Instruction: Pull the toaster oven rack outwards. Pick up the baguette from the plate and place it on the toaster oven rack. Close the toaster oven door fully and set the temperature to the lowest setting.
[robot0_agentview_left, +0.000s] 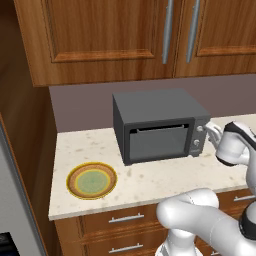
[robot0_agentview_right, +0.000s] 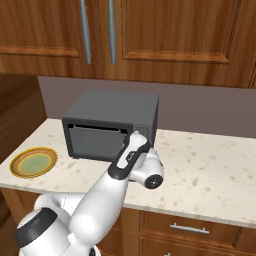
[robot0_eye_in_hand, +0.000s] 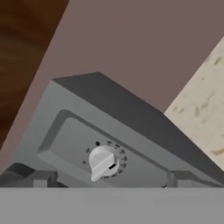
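Note:
The dark grey toaster oven (robot0_agentview_left: 150, 107) stands on the counter against the back wall. Its toaster oven door (robot0_agentview_left: 159, 142) is up, with a thin dark gap along its top edge. The toaster oven rack and the baguette are hidden from view. The plate (robot0_agentview_left: 92, 180) lies bare on the counter, left of the oven. My gripper (robot0_agentview_left: 212, 131) is at the oven's right-hand control panel (robot0_eye_in_hand: 83, 148), open. In the hand view its fingertips (robot0_eye_in_hand: 41, 179) stand wide apart on either side of a pale round knob (robot0_eye_in_hand: 103, 162), just short of it.
Wooden wall cabinets (robot0_agentview_left: 125, 35) with metal handles hang above the oven. Speckled counter (robot0_agentview_right: 210, 170) stretches to the right of the oven. Drawers (robot0_agentview_left: 125, 218) run below the counter's front edge. A tall wooden panel (robot0_agentview_left: 20, 125) bounds the left end.

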